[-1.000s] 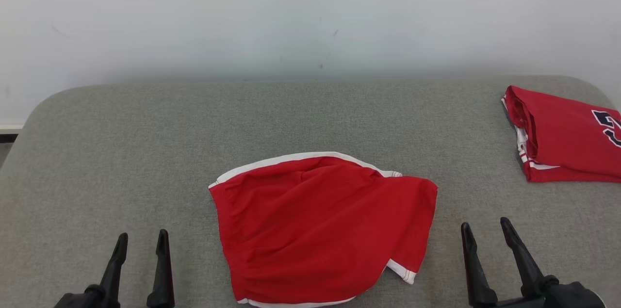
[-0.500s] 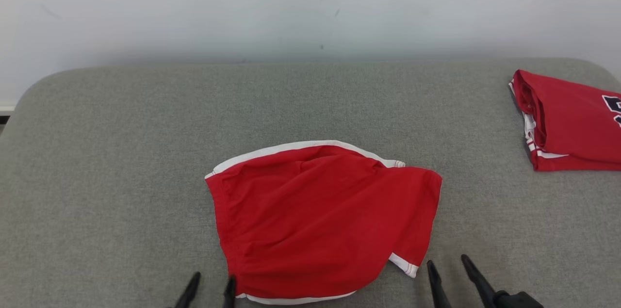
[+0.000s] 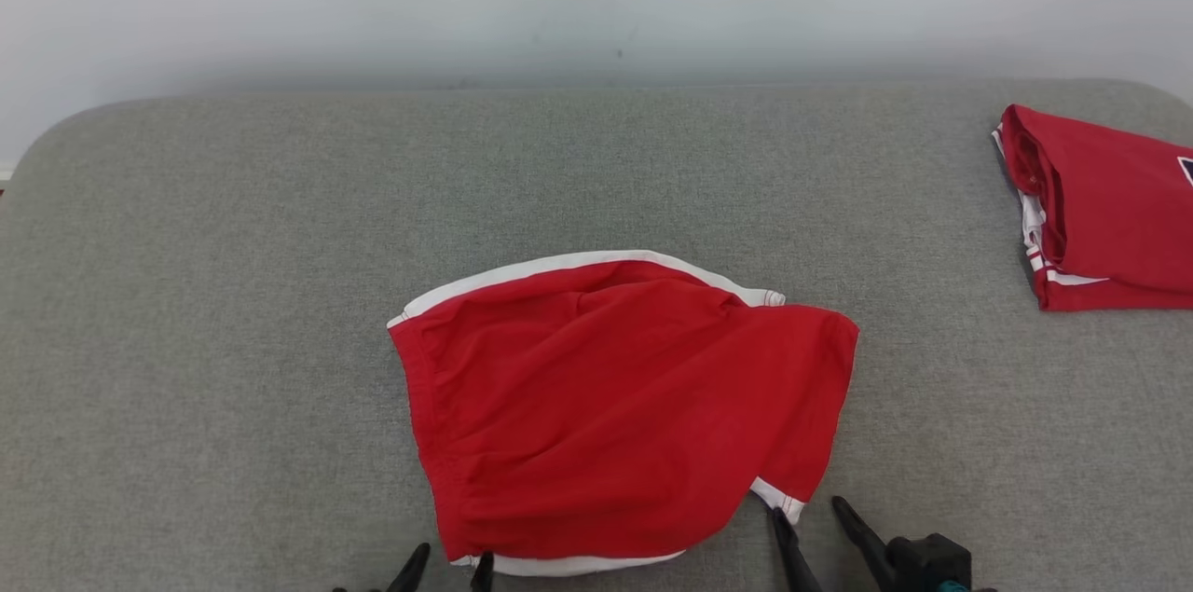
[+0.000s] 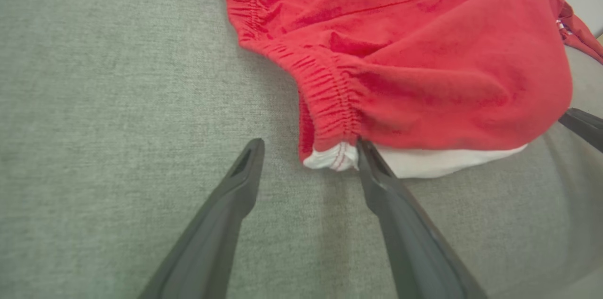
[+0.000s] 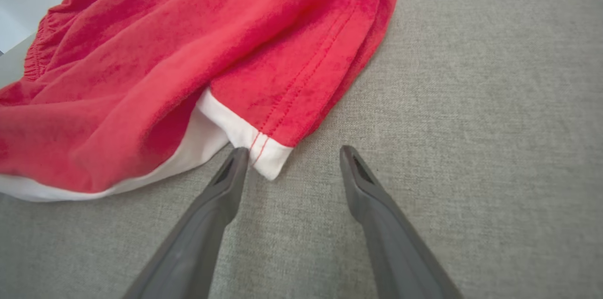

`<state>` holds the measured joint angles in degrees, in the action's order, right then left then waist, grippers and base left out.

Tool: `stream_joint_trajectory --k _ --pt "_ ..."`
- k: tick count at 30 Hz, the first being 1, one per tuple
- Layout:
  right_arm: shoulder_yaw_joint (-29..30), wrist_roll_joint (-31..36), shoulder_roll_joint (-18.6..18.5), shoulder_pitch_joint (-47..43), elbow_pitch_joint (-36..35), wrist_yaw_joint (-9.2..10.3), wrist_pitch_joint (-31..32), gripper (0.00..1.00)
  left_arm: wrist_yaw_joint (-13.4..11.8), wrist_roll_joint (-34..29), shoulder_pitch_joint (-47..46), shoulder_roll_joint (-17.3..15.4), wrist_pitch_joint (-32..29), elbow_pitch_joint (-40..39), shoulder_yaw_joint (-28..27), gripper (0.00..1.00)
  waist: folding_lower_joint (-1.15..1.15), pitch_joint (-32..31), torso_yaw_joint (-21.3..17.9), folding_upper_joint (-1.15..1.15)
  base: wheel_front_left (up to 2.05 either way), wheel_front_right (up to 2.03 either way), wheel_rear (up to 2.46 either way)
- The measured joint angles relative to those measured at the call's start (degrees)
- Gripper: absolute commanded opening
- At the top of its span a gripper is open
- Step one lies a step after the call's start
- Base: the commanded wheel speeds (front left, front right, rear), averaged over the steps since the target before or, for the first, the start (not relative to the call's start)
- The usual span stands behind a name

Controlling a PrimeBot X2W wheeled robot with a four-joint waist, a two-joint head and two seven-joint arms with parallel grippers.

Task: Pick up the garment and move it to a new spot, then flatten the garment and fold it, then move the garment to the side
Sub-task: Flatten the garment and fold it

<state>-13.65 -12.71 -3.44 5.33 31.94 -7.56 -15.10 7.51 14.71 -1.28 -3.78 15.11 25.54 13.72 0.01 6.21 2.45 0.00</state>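
The garment (image 3: 615, 406) is a pair of red shorts with white trim, lying rumpled in the middle of the grey surface. My left gripper (image 3: 452, 566) stands open at the shorts' near left corner. In the left wrist view the garment's elastic waistband (image 4: 330, 96) ends in a white corner right between the tips of the left gripper (image 4: 308, 148), whose right fingertip touches the cloth. My right gripper (image 3: 809, 517) is open at the near right corner. The garment's white-trimmed hem corner (image 5: 266, 153) lies just against the left fingertip of the right gripper (image 5: 292, 155).
A second red garment (image 3: 1109, 210), folded, lies at the far right edge of the grey padded surface (image 3: 233, 294). A pale wall stands behind the surface.
The head camera has tilted down. Both grippers have moved inward and down, from wide apart on the bare surface to the garment's two near corners. The garment has not moved.
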Motion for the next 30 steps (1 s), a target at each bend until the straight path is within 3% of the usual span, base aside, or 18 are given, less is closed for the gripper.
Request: stream_joint_trajectory --k 4,5,6,7,8,9,17,23,30 --pt "-1.4 -1.4 0.3 2.0 2.7 0.00 0.0 1.00 0.0 0.7 -1.4 0.1 0.0 1.8 1.4 1.00 0.00 0.1 0.2 0.00 0.00 0.00 0.00" --pt "-1.7 -1.7 0.4 2.3 3.2 0.00 0.0 0.67 0.0 1.2 -1.7 0.1 0.0 2.4 1.8 1.00 0.00 0.2 0.3 0.00 0.00 0.00 0.00" --pt "-2.0 -2.3 0.4 2.7 3.8 0.00 0.0 0.05 0.0 1.5 -2.0 0.0 0.0 2.8 2.3 1.00 0.00 0.1 0.3 0.00 0.00 0.00 0.00" --pt "-2.2 -2.8 0.4 3.0 4.0 0.00 0.0 0.00 0.0 1.7 -2.1 0.0 0.0 2.9 2.7 0.66 0.00 0.1 0.3 0.00 0.00 0.00 0.00" --pt "-2.3 -3.3 0.4 3.1 4.0 0.00 0.0 0.00 0.0 2.0 -2.2 0.0 0.0 2.9 2.9 0.30 0.00 0.1 0.3 0.00 0.00 0.00 0.00" --pt "-2.3 -3.6 0.5 3.2 3.9 0.00 0.0 0.00 0.0 2.2 -2.3 -0.1 0.0 2.9 3.1 0.00 0.00 0.0 0.3 0.00 0.00 0.00 0.00" --pt "-0.3 -5.7 0.2 0.0 -4.8 0.00 0.0 0.00 0.0 3.0 -1.0 -1.1 0.0 -3.7 2.5 0.00 -0.01 -1.3 0.1 0.00 0.00 0.00 0.00" --pt "0.7 -4.8 -3.9 -1.7 -12.6 0.00 0.0 0.00 0.0 2.9 -1.0 -2.2 0.0 -10.3 0.4 0.00 -0.01 -1.3 -0.8 0.00 0.00 0.00 0.00" --pt "-0.6 -5.0 -6.4 6.1 -16.0 0.00 0.0 0.00 0.0 3.4 -10.6 -5.3 0.0 -13.8 0.0 0.00 -0.01 0.1 -2.4 0.00 0.00 0.00 0.00"
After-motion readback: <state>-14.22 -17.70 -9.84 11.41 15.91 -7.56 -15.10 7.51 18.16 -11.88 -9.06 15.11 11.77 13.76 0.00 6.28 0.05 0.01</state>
